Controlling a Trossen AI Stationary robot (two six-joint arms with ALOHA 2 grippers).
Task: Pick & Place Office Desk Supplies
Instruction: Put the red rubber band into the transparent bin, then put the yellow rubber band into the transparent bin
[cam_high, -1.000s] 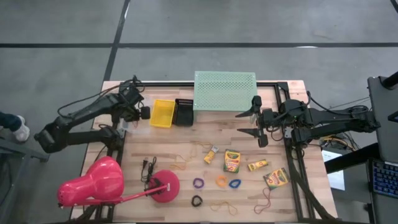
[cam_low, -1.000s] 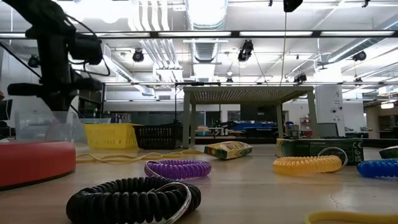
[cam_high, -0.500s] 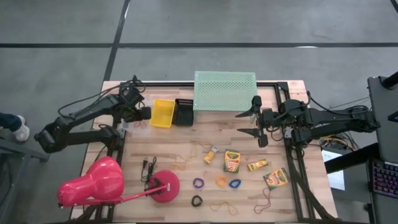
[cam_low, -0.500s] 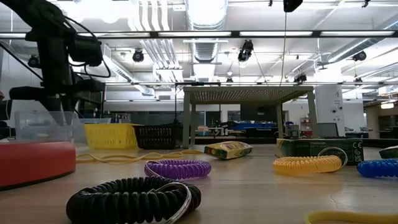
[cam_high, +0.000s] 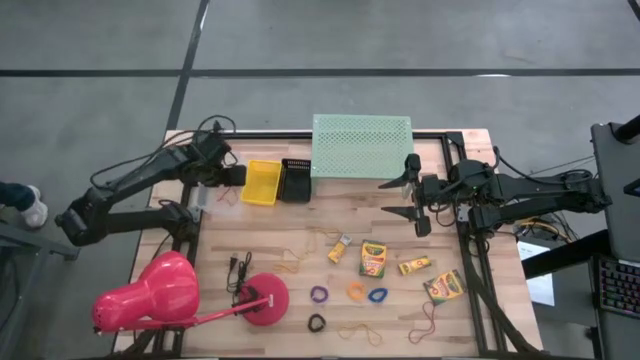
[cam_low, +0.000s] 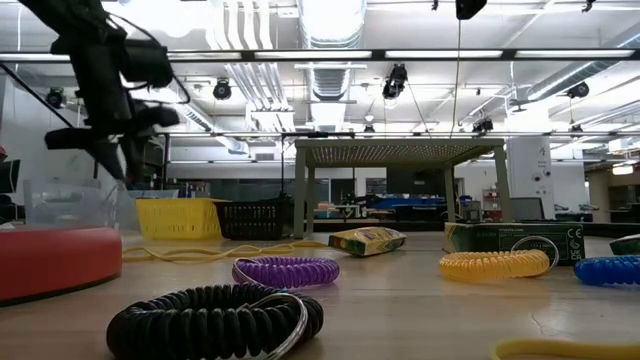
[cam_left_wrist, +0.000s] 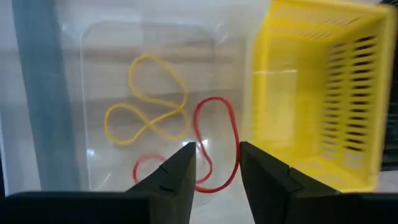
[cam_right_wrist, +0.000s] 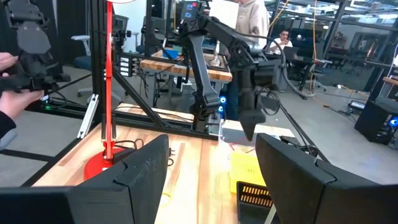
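L tool (cam_left_wrist: 214, 171) hangs over clear bin (cam_left_wrist: 74, 93) beside yellow basket (cam_left_wrist: 317, 93), fingers apart, nothing held; yellow and red rubber bands (cam_left_wrist: 155, 118) lie inside, prob sorted by type. R tool (cam_high: 408, 198) waits wide open by green shelf (cam_high: 362, 145); crayon boxes (cam_high: 373, 258) and ring loops (cam_high: 348, 292) lie loose mid-desk (cam_high: 290, 235).

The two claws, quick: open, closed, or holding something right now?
Left claw: open, holding nothing, above the clear bin of rubber bands.
Right claw: open wide, holding nothing.
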